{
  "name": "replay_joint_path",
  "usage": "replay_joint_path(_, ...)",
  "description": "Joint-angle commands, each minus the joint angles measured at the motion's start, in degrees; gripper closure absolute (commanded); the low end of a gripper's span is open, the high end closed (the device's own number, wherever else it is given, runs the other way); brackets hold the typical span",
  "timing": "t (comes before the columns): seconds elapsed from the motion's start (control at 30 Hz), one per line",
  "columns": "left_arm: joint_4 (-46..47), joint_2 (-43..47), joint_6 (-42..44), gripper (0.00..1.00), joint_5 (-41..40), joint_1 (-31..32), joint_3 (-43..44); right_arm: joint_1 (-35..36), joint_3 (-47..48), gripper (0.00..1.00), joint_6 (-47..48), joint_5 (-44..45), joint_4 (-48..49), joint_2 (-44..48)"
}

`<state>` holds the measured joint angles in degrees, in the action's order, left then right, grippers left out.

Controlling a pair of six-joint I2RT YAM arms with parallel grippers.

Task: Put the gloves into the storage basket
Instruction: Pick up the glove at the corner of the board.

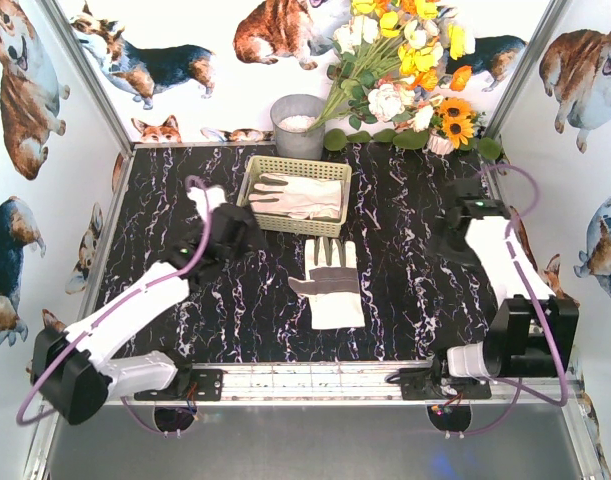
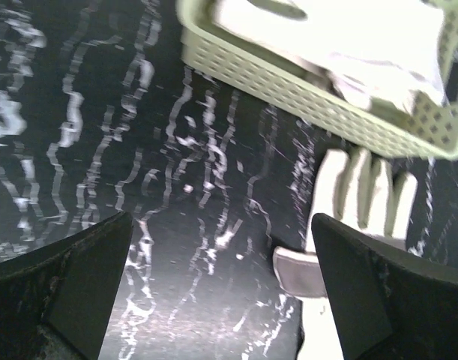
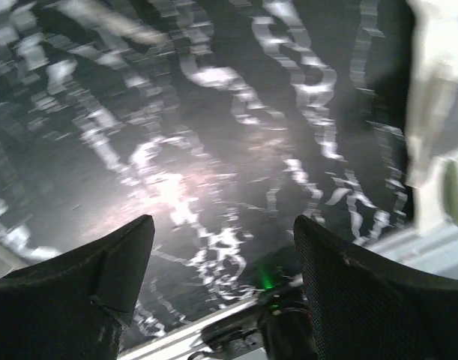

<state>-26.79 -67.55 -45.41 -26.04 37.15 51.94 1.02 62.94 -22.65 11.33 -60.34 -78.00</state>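
Observation:
The pale yellow storage basket [image 1: 297, 194] stands at the back middle of the black marble table, with cream gloves [image 1: 300, 195] piled in it. One more glove [image 1: 331, 284] lies flat on the table just in front of the basket, fingers toward it. My left gripper [image 1: 237, 232] is open and empty, left of that glove and near the basket's front left corner. In the left wrist view the basket [image 2: 303, 94] is at the top and the glove [image 2: 360, 202] at the right. My right gripper [image 1: 453, 222] is open and empty over bare table at the right.
A round grey pot [image 1: 298, 124] stands behind the basket. A bunch of artificial flowers [image 1: 410, 70] lies at the back right. Corgi-print walls close in the left, back and right sides. A metal rail [image 1: 315, 380] runs along the near edge.

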Motion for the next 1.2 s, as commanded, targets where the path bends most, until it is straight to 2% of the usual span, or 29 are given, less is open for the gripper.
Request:
replay_joint_path(0.0,-4.15,4.42,3.13,0.00,-0.85,-5.70,0.76,-7.36,-0.54,0.22,-1.33,14.85,-3.80,2.83)
replay_joint_path(0.27,-7.68,10.41,2.72,0.00,-0.21,-9.86,-0.83,-21.03,-0.66,0.19,-2.14,14.20,-4.05,-0.47)
replay_joint_path(0.5,-11.76,15.23,1.09,0.00,-2.04,-10.16,-2.01,-23.72,0.37,0.18,1.13,16.00,-1.96,-6.32)
replay_joint_path(0.67,-13.58,18.15,-0.90,0.00,-2.02,-10.25,-3.31,-23.80,2.10,0.33,3.67,12.98,-0.90,-11.43)
replay_joint_path(0.77,-14.55,19.28,-1.83,0.00,-2.19,-10.25,-3.45,-23.85,2.34,0.39,4.93,14.32,-0.36,-13.27)
replay_joint_path(1.03,-15.71,21.26,-4.03,0.00,-2.94,-10.25,-4.09,-24.29,3.18,0.40,7.82,17.82,-0.57,-17.10)
replay_joint_path(1.17,-16.15,21.66,-4.96,0.00,-2.62,-10.25,-4.69,-24.36,3.81,0.48,8.07,19.28,-0.75,-20.43)
